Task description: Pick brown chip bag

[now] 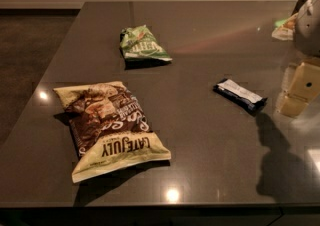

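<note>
The brown chip bag [111,126] lies flat on the dark table [200,155] at the front left. It has a dark brown middle, pale cream ends and "LATE JULY" lettering facing away from me. My gripper [297,94], cream-coloured, hangs at the right edge of the view above the table, far to the right of the bag and holding nothing that I can see. Its shadow falls on the table below it.
A smaller green bag [142,45] lies further back near the middle. A slim dark bar wrapper with a white label [240,95] lies just left of the gripper. Another package [285,29] sits at the far right. The table's left edge borders the floor.
</note>
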`<move>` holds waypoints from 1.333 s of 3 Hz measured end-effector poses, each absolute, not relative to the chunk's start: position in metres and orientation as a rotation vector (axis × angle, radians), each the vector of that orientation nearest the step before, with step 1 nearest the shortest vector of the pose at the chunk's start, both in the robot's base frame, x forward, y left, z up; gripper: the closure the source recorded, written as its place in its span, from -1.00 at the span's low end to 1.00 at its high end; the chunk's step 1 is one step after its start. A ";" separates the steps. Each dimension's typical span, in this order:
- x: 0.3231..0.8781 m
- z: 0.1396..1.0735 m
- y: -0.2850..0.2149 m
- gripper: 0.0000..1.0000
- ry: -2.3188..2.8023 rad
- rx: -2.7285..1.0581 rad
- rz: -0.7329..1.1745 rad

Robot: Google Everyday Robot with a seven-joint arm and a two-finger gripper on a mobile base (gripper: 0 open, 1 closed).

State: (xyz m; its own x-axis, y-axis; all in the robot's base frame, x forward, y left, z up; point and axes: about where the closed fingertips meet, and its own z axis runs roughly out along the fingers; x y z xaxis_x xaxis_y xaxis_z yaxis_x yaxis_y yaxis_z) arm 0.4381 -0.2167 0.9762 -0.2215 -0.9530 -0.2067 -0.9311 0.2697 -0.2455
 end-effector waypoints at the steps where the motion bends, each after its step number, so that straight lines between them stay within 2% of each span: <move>1: 0.438 0.976 -0.217 -1.00 2.232 -1.725 -0.099; 4: 0.437 0.958 -0.083 -1.00 2.089 -1.835 0.078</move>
